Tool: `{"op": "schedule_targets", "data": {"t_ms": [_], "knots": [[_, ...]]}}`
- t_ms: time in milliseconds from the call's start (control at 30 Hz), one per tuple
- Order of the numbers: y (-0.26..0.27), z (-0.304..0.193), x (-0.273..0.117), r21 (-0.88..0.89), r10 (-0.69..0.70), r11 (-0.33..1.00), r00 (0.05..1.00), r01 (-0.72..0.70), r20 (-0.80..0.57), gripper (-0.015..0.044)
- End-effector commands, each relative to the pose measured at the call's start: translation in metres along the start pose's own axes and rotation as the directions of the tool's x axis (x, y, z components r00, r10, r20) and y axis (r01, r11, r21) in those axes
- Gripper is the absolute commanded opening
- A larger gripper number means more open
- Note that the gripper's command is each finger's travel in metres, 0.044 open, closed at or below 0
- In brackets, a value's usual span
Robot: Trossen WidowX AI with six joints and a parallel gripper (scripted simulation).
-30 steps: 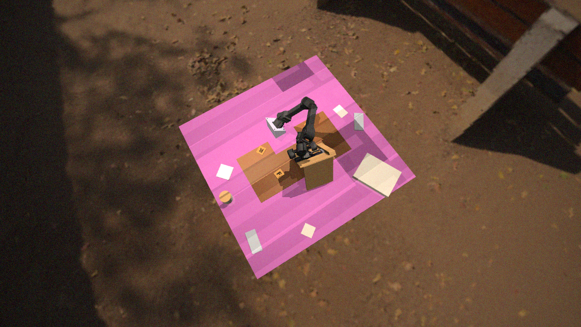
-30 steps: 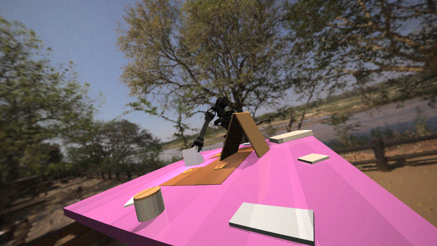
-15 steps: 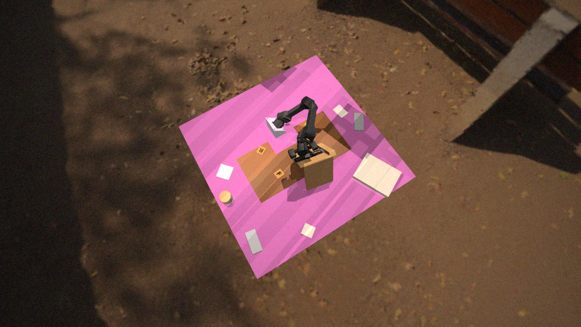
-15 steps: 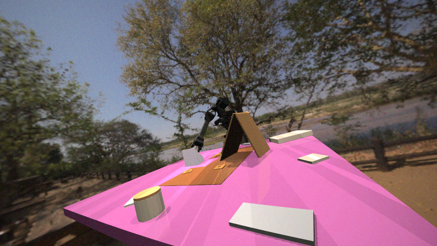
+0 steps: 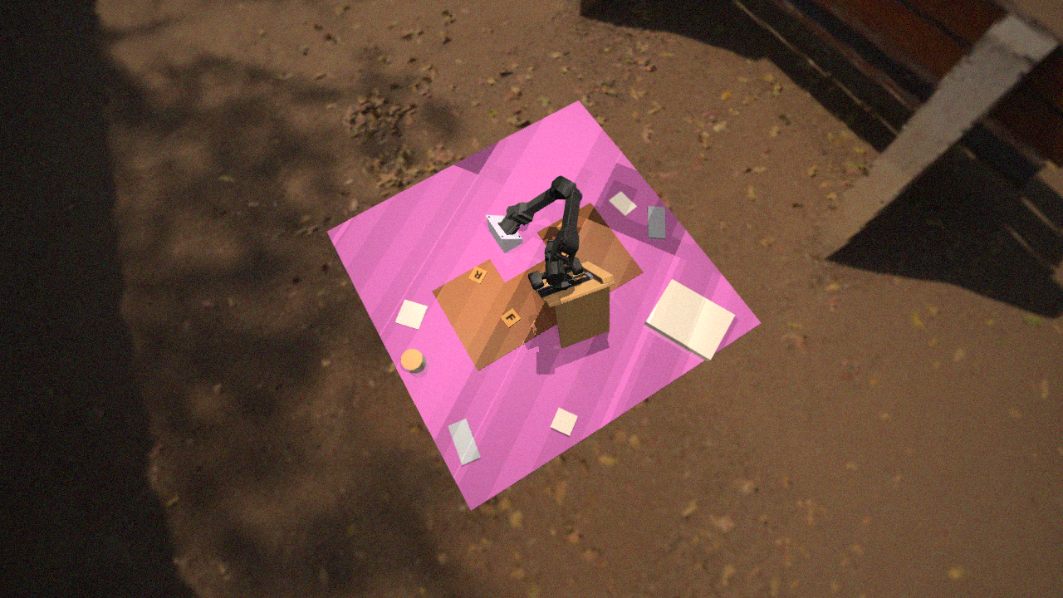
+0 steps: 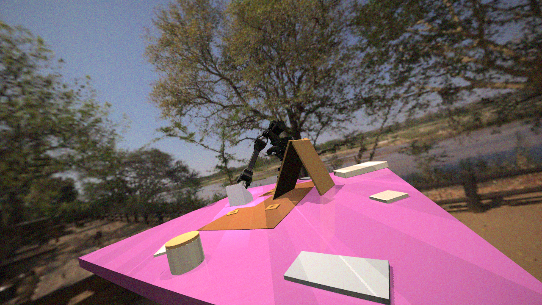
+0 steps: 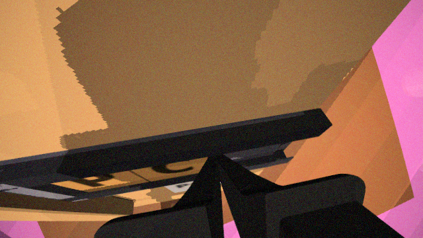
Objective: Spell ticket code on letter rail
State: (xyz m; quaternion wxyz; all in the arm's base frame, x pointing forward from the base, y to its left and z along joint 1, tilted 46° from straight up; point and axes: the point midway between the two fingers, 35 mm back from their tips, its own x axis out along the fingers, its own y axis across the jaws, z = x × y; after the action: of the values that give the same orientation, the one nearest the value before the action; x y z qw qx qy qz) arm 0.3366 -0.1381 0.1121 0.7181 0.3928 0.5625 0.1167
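The dark letter rail (image 7: 198, 142) runs across the upright wooden board (image 5: 583, 320) (image 6: 314, 167). In the wrist view the P tile (image 7: 94, 182) and the C tile (image 7: 176, 168) sit in it side by side, with only a thin line between them. My gripper (image 7: 215, 159) is shut and empty, its tips at the rail by the C tile's right end, partly covering it. The white ticket (image 7: 175, 188) below is mostly hidden; its full code is unreadable. The R tile (image 5: 477, 275) (image 6: 232, 212) and the F tile (image 5: 510, 317) (image 6: 272, 206) lie flat on the brown mat (image 5: 475, 345).
The pink counter (image 5: 520, 446) (image 6: 246, 261) bears a thick cream slab beyond the board. A lidded round tin (image 5: 412, 361) (image 6: 184, 252) stands near one edge. A grey slab (image 5: 464, 441) (image 6: 341, 273) and a cream square (image 5: 564, 421) (image 6: 388, 195) lie near the edges.
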Motion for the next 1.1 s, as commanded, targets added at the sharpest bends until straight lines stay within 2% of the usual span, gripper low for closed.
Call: {"op": "schedule_targets", "data": {"t_ms": [0,467,1067], "knots": [[0.002,0.0,0.0,0.002,0.004,1.0,1.0,-0.004,0.001,0.0],[0.006,0.0,0.0,0.002,0.004,1.0,1.0,-0.004,0.001,0.0],[0.002,-0.018,-0.022,0.004,0.003,1.0,1.0,-0.003,-0.001,0.0]]}}
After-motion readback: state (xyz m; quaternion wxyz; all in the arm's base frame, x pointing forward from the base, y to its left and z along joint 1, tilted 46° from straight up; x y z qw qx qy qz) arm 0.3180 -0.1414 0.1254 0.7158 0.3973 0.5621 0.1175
